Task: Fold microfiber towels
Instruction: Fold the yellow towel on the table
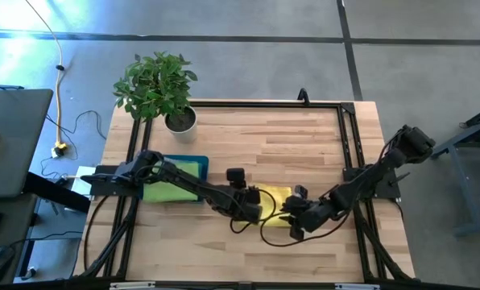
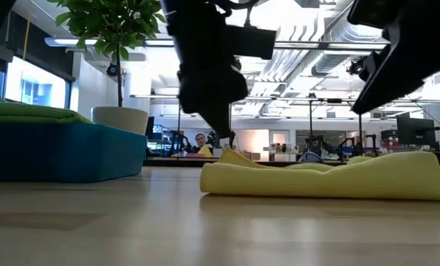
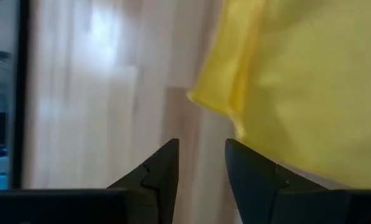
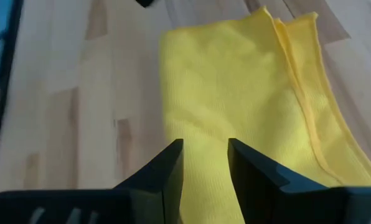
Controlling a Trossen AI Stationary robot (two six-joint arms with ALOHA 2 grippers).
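Observation:
A yellow microfiber towel (image 1: 275,196) lies folded on the wooden table, its layered edges (image 4: 300,81) stacked along one side; in the low view the towel (image 2: 323,177) rests flat as a low pad. My left gripper (image 3: 201,144) hovers open just off the towel's left corner (image 3: 213,99), with only bare wood between its fingers. My right gripper (image 4: 205,143) hangs open at the towel's right near part, looking down on the cloth. In the high view the left gripper (image 1: 258,209) and the right gripper (image 1: 295,217) flank the towel.
A dark teal tray (image 1: 193,165) holding a lime green towel (image 1: 171,192) sits at the table's left under my left arm. A potted plant (image 1: 161,87) stands at the far left. Black frame rails (image 1: 343,137) border the table. Bare wood stretches toward the far side.

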